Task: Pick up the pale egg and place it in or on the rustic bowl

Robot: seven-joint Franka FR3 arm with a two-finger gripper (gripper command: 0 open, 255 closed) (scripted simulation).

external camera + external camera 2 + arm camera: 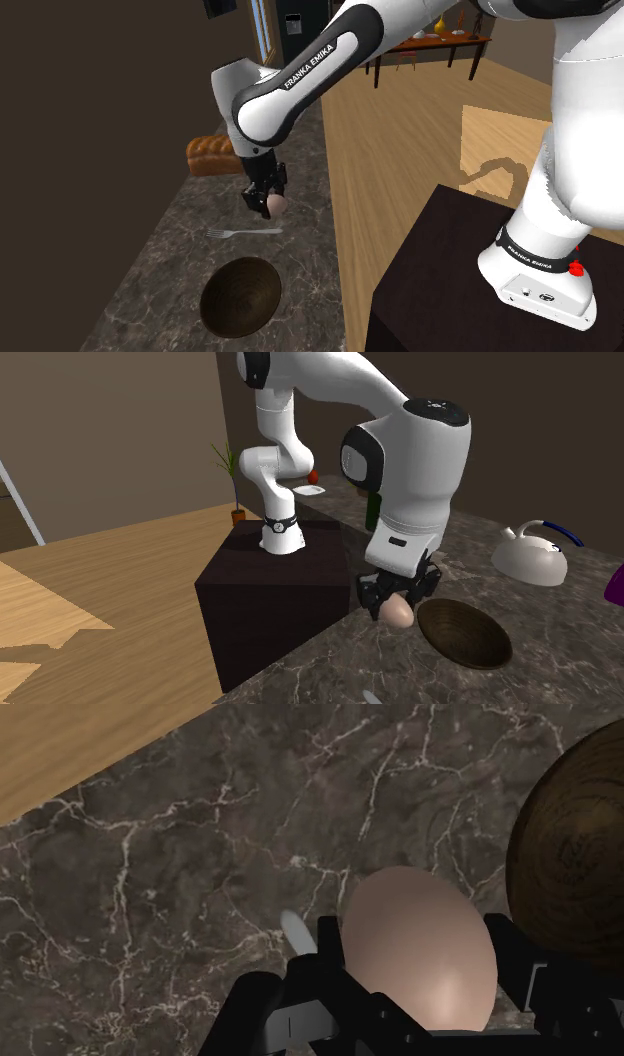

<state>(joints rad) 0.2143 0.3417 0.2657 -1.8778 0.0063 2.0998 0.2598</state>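
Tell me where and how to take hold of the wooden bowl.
Grip the wooden bowl by its rim, coming straight down, one finger inside the wall and one outside. It sits upright and open on the marble counter and looks too wide to clasp whole. The gripper holds the egg.

The egg (pixel 420 949) is pale pinkish beige, the gripper (pixel 266 203) black. The bowl (pixel 240 293) is dark brown with wood grain. The counter (pixel 150 884) is dark grey-brown marble veined white. The fork (pixel 243 232) is silver-grey, the loaf (pixel 210 155) golden brown, the kettle (pixel 528 560) white and dark blue.
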